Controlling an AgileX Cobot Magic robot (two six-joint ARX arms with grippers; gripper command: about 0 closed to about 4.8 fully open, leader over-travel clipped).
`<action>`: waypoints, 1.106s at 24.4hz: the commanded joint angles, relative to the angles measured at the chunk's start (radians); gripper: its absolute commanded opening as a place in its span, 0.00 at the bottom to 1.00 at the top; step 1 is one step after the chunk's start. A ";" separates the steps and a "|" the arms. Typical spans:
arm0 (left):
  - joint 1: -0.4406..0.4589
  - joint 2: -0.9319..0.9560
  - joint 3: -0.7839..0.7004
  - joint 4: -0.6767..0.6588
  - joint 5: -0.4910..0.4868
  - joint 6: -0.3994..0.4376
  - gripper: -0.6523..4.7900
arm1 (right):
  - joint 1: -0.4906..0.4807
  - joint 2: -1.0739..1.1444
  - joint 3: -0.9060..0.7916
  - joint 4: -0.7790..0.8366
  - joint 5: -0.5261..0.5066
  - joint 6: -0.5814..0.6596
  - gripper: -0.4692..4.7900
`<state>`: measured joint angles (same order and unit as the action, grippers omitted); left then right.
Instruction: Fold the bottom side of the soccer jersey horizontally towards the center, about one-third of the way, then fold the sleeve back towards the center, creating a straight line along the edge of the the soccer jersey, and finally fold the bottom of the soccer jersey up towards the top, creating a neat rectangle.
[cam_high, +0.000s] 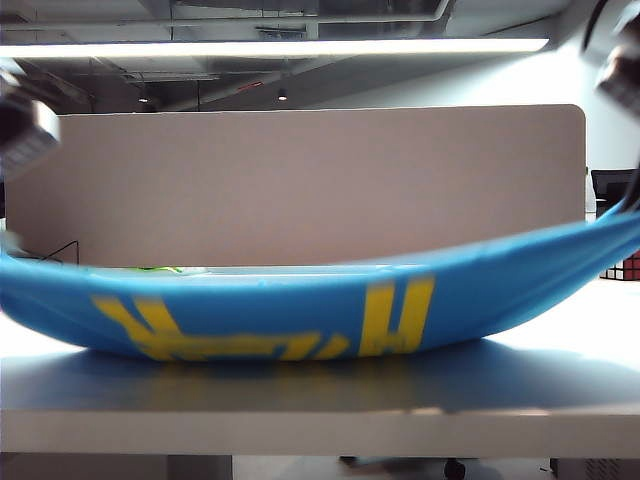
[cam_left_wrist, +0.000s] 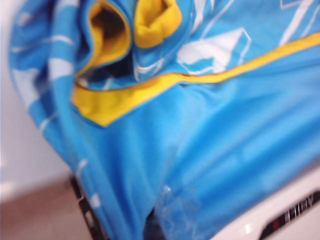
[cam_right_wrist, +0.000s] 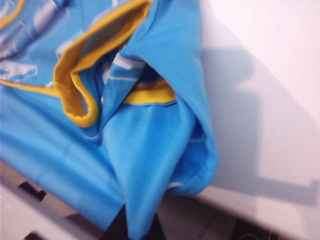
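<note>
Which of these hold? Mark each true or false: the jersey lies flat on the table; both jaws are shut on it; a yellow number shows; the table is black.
1. The soccer jersey lies flat on the table. False: it hangs lifted by both ends, sagging in the middle.
2. The left gripper and right gripper have their jaws shut on the cloth. True.
3. A yellow number shows on the blue cloth. True.
4. The table is black. False: it is white.
</note>
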<state>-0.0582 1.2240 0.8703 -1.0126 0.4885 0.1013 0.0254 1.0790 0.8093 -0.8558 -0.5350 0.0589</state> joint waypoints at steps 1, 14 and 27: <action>-0.005 -0.139 -0.001 -0.069 -0.006 0.014 0.11 | 0.010 -0.157 0.005 -0.048 0.007 0.053 0.08; 0.004 0.288 0.290 0.518 -0.014 -0.102 0.11 | 0.002 0.420 0.298 0.382 0.013 0.145 0.08; 0.011 0.619 0.585 0.735 -0.014 -0.128 0.79 | -0.031 0.793 0.732 0.412 -0.030 0.141 0.56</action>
<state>-0.0517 1.8618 1.4544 -0.2661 0.4690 -0.0273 0.0002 1.8992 1.5394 -0.4271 -0.5350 0.2153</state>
